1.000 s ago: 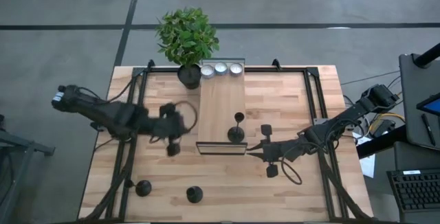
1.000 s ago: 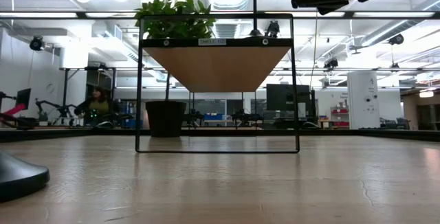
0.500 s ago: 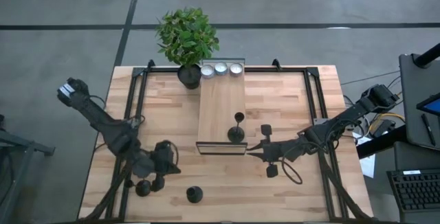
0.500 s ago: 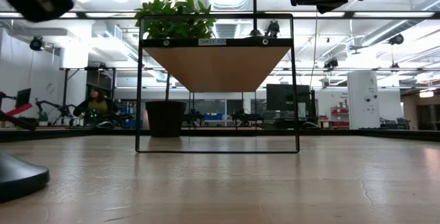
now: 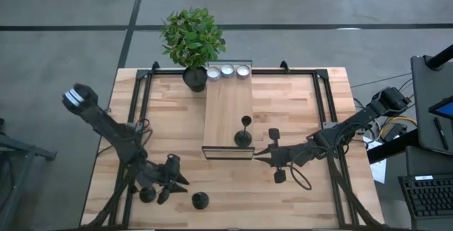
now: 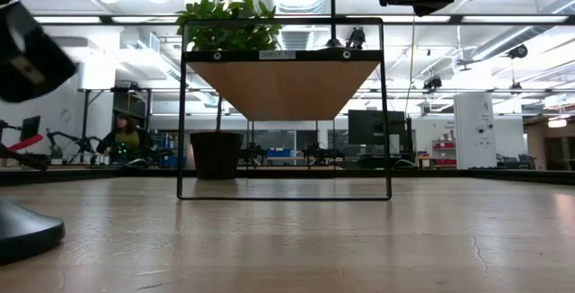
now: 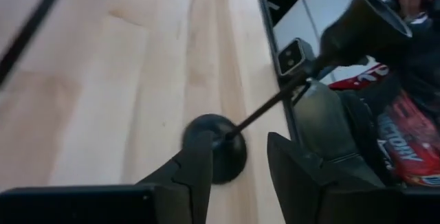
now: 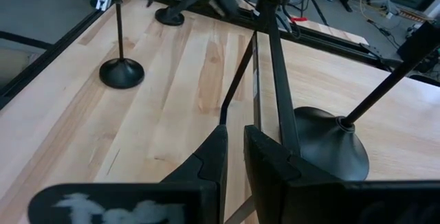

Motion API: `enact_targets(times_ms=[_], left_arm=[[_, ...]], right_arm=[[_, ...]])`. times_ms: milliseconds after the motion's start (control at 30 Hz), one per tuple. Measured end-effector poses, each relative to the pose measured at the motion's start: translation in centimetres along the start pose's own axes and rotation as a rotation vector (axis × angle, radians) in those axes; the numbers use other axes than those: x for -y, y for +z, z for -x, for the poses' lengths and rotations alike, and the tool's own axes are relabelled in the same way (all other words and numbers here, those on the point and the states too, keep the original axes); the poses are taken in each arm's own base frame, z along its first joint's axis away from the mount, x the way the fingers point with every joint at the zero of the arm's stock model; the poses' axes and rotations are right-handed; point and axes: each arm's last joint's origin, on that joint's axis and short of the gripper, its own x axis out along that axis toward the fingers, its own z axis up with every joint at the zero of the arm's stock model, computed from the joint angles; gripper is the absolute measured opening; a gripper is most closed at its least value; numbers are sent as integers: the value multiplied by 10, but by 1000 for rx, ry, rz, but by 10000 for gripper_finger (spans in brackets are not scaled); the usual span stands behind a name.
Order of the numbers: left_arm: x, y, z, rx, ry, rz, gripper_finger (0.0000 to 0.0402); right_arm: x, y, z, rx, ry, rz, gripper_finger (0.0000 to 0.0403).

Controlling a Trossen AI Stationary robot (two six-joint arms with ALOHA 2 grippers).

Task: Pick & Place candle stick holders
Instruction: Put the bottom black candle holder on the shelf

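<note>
Three black candle stick holders show. One (image 5: pixel 244 137) stands on its round base on the raised wooden board (image 5: pixel 228 107). Two stand on their bases on the table near its front edge, one at the left (image 5: pixel 147 194) and one beside it (image 5: pixel 200 201). My left gripper (image 5: pixel 164 183) is open short of the right one of these two. In its wrist view the fingers (image 7: pixel 196 165) stand on either side of the base (image 7: pixel 223 157), and the stem slants up to the cup (image 7: pixel 364 21). My right gripper (image 5: pixel 272 153) waits right of the board, its fingers a narrow gap apart and empty (image 8: pixel 236 152).
A potted green plant (image 5: pixel 192 36) and three tealights (image 5: pixel 227 70) sit at the board's far end. The board rests on a thin black wire frame (image 6: pixel 283 194). Black rails (image 5: pixel 138 117) run along both table sides. Bare wood lies between the two arms.
My left gripper has swung from the middle left of the table toward the near edge and come down short of the right one of the two front candle stick holders. Its fingers have spread apart. My right gripper has kept still.
</note>
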Motion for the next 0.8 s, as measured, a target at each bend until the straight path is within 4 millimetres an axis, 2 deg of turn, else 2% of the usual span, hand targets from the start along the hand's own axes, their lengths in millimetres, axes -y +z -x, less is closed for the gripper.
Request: enact_targets(times_ms=[200,533,800], left_arm=[[9,-3,-17,31,-44,-32,135],[24,-5,-48,-1,-12,-99,136],[34,1,-55,12,-24,-98,136]], right_arm=[[0,0,0,1,0,-1,43],[0,2,0,17,-1,-10,44],[0,2,0,20,0,-10,44]])
